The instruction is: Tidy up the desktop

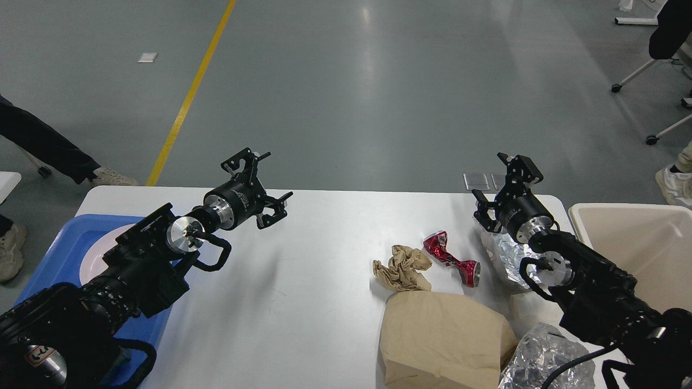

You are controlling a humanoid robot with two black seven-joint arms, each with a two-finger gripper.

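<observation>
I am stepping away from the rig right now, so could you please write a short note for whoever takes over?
Left pincer: open, holding nothing, above the far left of the desktop.
Right pincer: open, holding nothing, above the far right corner by the foil wrapper.
On the desktop: crumpled brown paper, crushed red can, brown paper bag, a second foil ball.
Blue tray at left holds a plate; beige bin at right.
Done: nothing visibly binned. Left: all the rubbish.

Crushed red can (451, 257) and crumpled brown paper (401, 268) lie left of my right fingers (481, 208); foil (505, 253) sits beneath them.
</observation>
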